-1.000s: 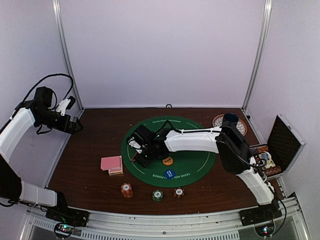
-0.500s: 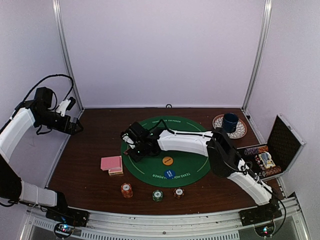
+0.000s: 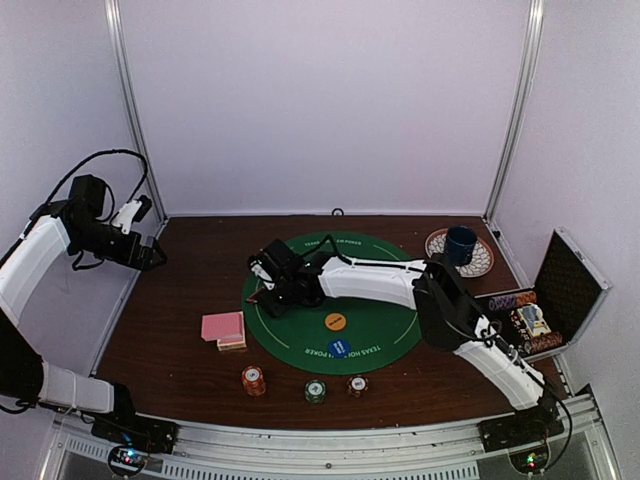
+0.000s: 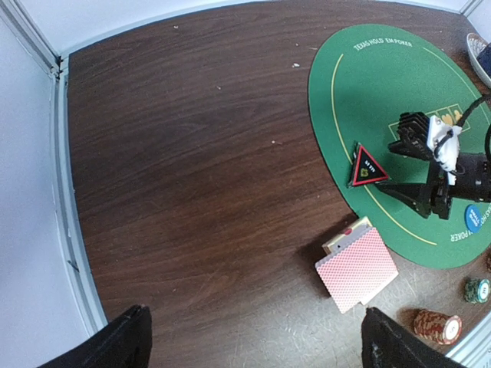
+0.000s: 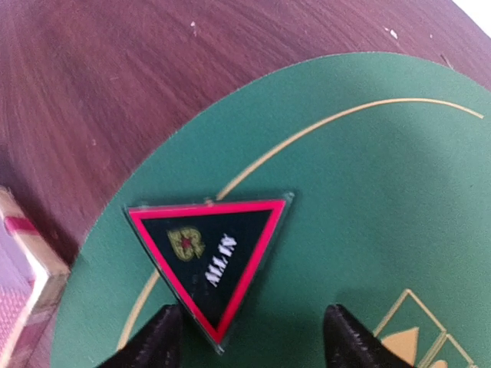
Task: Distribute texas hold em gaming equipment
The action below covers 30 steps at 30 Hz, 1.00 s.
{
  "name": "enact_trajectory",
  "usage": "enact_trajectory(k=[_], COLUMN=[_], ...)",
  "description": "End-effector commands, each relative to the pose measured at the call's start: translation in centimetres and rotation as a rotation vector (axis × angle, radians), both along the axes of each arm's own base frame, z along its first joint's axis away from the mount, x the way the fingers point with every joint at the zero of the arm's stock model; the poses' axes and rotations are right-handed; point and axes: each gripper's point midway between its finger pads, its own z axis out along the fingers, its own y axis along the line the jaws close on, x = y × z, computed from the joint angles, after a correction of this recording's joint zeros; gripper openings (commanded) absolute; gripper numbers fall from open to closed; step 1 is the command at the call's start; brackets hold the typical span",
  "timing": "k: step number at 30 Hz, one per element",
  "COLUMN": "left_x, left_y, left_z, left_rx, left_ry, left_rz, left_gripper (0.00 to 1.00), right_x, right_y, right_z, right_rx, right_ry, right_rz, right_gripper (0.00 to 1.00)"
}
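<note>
Red-edged black triangle marker (image 5: 211, 257) lies flat at the left rim of the round green felt mat (image 5: 368, 192) on the brown wooden counter (image 4: 192, 153), its near tip between the spread right fingers (image 5: 157, 341); left fingers (image 4: 123, 341) gape wide, well apart.

Raised left gripper (image 4: 255, 322) spread wide — right gripper (image 5: 252, 330) parted, arm outstretched.

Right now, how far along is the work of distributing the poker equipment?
Looks partly done: the triangle marker lies flat on the left edge of the green mat, the orange button and blue button on the mat, three chip stacks along the near edge. In hand: nothing; the right pincer hangs open over the marker, the left pincer open aside. Probably left: the pink cards, stacked beside the mat.
</note>
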Motion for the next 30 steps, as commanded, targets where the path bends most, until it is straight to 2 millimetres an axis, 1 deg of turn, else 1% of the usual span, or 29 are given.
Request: enact_trajectory(k=[1, 3, 5, 8, 10, 11, 12, 13, 16, 19, 24, 27, 30], left_x=[0.3, 0.2, 0.1, 0.0, 0.0, 0.0, 0.0, 0.0, 0.0, 0.0, 0.0, 0.1, 0.1], left_y=[-0.2, -0.2, -0.1, -0.2, -0.2, -0.2, -0.2, -0.2, -0.2, -0.4, -0.4, -0.5, -0.5], left_z=[1.6, 1.7, 1.7, 1.8, 1.7, 1.7, 1.7, 1.7, 1.7, 1.7, 2.0, 2.1, 2.1], left_rx=[-0.003, -0.002, -0.003, -0.004, -0.005, -0.005, -0.004, -0.004, -0.003, -0.011, -0.017, -0.021, -0.025], left_ry=[-0.048, -0.051, -0.054, -0.056, -0.053, -0.054, -0.055, -0.053, -0.051, -0.047, -0.051, -0.051, -0.05], left_rz=[-0.014, -0.013, -0.011, -0.013, -0.014, -0.014, -0.014, -0.015, -0.016, -0.02, -0.02, -0.019, -0.021], left_gripper=[0.98, 0.98, 0.98, 0.98, 0.97, 0.98, 0.98, 0.98, 0.98, 0.97, 0.98, 0.98, 0.97], right_x=[0.2, -0.4, -1.3, -2.7, -3.8, -4.4, -4.9, -5.3, -6.5, -7.2, -7.8, -7.8, -7.4], right_y=[-2.3, -3.8, -5.7, -8.7, -10.6, -11.5, -12.3, -13.0, -14.7, -15.8, -16.3, -16.5, -17.1], right_z=[4.7, 5.9, 6.2, 6.3, 5.5, 5.6, 4.7, 4.6, 3.1, 2.0, 0.3, -0.6, -1.5], right_rx=[0.009, 0.003, -0.015, -0.042, -0.064, -0.065, -0.081, -0.083, -0.104, -0.12, -0.13, -0.123, -0.122], right_ry=[-0.06, -0.069, -0.066, -0.05, -0.026, -0.018, -0.001, 0.009, 0.05, 0.072, 0.111, 0.132, 0.154], right_rz=[-0.032, -0.047, -0.069, -0.111, -0.134, -0.146, -0.159, -0.173, -0.205, -0.227, -0.251, -0.272, -0.299], right_gripper=[0.71, 0.75, 0.77, 0.78, 0.78, 0.78, 0.78, 0.78, 0.77, 0.77, 0.75, 0.72, 0.68])
